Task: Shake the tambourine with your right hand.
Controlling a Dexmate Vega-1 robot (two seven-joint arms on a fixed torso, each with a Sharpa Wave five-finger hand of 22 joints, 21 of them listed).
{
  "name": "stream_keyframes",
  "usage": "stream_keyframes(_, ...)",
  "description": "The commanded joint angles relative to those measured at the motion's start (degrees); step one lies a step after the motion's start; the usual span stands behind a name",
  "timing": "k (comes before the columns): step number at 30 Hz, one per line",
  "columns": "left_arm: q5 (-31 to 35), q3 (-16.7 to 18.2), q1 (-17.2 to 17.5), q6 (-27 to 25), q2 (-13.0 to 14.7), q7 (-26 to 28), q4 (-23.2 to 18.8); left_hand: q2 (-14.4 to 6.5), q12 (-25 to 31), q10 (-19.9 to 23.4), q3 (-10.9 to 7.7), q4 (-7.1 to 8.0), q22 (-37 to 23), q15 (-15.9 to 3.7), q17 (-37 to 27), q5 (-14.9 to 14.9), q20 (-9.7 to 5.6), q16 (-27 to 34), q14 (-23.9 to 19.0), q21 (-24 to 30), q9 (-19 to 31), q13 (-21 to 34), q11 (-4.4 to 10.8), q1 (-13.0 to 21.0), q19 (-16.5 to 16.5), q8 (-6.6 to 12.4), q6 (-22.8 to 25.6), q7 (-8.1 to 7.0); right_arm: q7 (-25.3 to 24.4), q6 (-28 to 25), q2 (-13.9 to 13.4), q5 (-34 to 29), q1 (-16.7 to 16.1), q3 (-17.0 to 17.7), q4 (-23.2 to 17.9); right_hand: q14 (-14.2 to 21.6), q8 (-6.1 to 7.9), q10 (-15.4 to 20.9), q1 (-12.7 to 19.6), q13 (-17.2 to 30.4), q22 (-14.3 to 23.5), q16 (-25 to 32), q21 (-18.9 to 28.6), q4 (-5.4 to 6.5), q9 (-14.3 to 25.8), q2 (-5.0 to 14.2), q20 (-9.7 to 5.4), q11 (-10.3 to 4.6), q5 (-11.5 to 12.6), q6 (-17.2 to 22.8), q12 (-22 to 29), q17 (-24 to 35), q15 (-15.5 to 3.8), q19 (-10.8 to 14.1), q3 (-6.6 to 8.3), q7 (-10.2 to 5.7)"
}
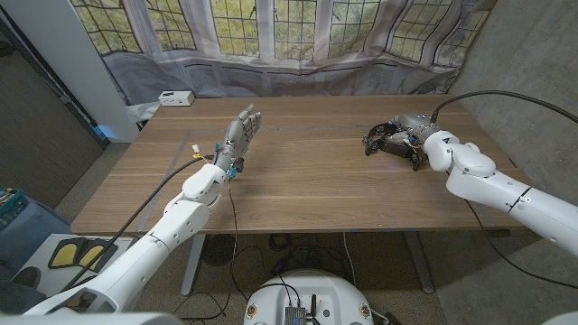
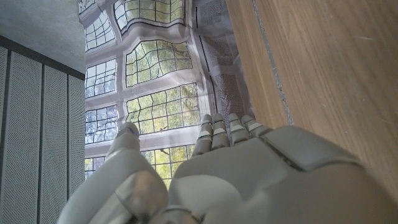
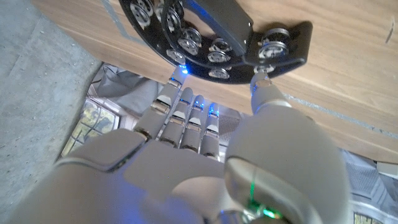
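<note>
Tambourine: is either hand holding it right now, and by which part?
Not clearly held. The right hand is at the tambourine, fingers and thumb touching its rim, but a closed grip cannot be told. The left hand holds nothing, fingers apart.

Head camera overlooks table (image 1: 307, 181); wrist cameras perhaps inverted.

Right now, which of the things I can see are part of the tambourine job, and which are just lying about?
Part of the job:
- tambourine, black, lying on the wooden table
- right hand, at the tambourine, thumb touching its frame

Just lying about:
- left hand, held upright, holding nothing
- white box at the table's far corner
</note>
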State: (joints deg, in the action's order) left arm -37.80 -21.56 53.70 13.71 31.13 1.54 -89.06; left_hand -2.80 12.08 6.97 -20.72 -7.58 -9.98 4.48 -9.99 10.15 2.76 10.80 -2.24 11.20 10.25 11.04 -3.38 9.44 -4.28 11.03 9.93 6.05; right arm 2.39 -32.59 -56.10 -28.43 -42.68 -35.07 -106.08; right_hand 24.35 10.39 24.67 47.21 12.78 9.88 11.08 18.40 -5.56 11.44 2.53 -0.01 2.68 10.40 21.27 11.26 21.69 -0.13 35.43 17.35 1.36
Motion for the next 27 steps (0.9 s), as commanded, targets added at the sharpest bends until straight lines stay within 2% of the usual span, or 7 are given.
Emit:
stream_keyframes(1,0.8,0.0,-0.5,0.5,0.2,-0.2,0.4,-0.2,0.1,0.1,-0.35,-0.02,-0.3,0.35,-0.3,-0.1,-0.15,0.0,0.1,0.1,0.2,0.2,-0.39,0.0,-0.4,-0.08,0.2,0.08,-5.7,-0.8,-1.1,4.2,-5.4,5.3,-7.1,-0.2,0.21,0.2,-1.3,0.0,0.1,0.2,-0.6,0.52,0.1,-0.08,0.18,0.73,0.0,-0.3,0.4,-0.1,0.31,0.2,-0.04,1.04)
stream_keyframes(5,-0.2,0.4,-0.7,0.8,0.8,-2.1,0.7,-0.2,0.1,0.2,-0.35,-0.03,-0.3,0.38,-0.3,-0.1,-0.18,0.0,0.0,0.1,0.2,0.2,-0.37,0.0,-0.4,-0.09,0.2,0.1,-10.4,-0.3,0.3,6.3,-8.4,7.6,-9.0,-0.4,0.23,0.1,-1.9,-0.1,0.1,0.2,-0.8,0.8,0.1,0.06,0.22,1.38,-0.1,-0.5,0.4,-0.1,0.45,-0.1,-0.24,1.28)
stream_keyframes(10,-0.8,0.5,-1.0,0.8,1.6,-4.1,0.8,-0.1,0.1,0.2,-0.35,-0.03,-0.3,0.46,-0.3,-0.1,-0.19,0.0,0.0,0.1,0.2,0.2,-0.59,0.0,-0.4,-0.11,0.1,0.2,-17.4,2.9,2.4,9.5,-12.4,11.0,-10.1,-1.2,0.3,-0.3,-2.8,-0.2,0.1,0.1,-1.3,1.16,0.1,0.27,0.29,1.87,-0.2,-0.7,0.3,-0.2,0.9,-0.6,-0.46,1.67)
stream_keyframes(13,-1.3,0.9,-0.7,0.5,1.9,-4.1,0.2,-0.1,0.1,0.1,-0.35,-0.03,-0.3,0.47,-0.3,-0.1,-0.21,0.0,0.0,0.1,0.2,0.2,-0.76,0.0,-0.3,-0.14,0.1,0.25,-20.1,5.2,3.8,11.9,-13.9,12.8,-10.1,-1.6,0.51,-0.6,-3.0,-0.2,0.1,0.0,-1.5,1.17,0.1,0.34,0.31,2.04,-0.2,-0.3,0.2,-0.3,0.98,-0.9,-0.46,1.71)
stream_keyframes(20,-1.0,1.3,-0.4,0.9,2.0,-3.4,0.0,-0.1,0.1,0.1,-0.35,-0.03,-0.3,0.49,-0.3,-0.1,-0.21,0.0,0.0,0.2,0.2,0.2,-1.0,0.0,-0.3,-0.15,0.0,0.42,-23.3,12.8,6.2,17.0,-14.7,15.1,-7.7,-2.4,0.75,-0.9,-3.8,-0.3,0.1,-0.1,-2.1,1.44,0.0,0.53,0.37,2.15,-0.2,0.1,0.1,-0.4,1.39,-1.7,-0.68,1.92)
stream_keyframes(24,-0.7,1.4,-0.2,1.6,1.8,-2.9,-0.1,-0.1,0.1,0.2,-0.34,-0.03,-0.3,0.54,-0.3,-0.1,-0.21,0.0,0.0,0.2,0.2,0.2,-0.93,0.0,-0.3,-0.13,0.1,0.59,-24.4,18.3,8.2,21.2,-14.9,16.8,-5.4,-2.7,1.98,-0.9,-4.5,-0.5,0.1,0.1,-2.6,1.47,0.0,0.76,0.43,2.32,-0.2,3.3,0.2,-0.6,1.6,-1.8,-0.9,1.91)
stream_keyframes(27,-0.7,1.5,-0.2,1.7,1.5,-2.6,0.0,-0.1,0.1,0.2,-0.35,-0.03,-0.3,0.53,-0.3,-0.1,-0.21,0.0,0.0,0.2,0.2,0.2,-0.75,0.0,-0.3,-0.1,0.2,0.57,-24.8,21.6,9.2,23.6,-14.9,17.5,-4.0,-2.8,2.13,-0.7,-4.7,-0.5,0.1,0.1,-2.7,1.49,0.0,0.85,0.45,2.4,-0.2,3.8,0.3,-0.7,1.68,-1.9,-0.94,1.89)
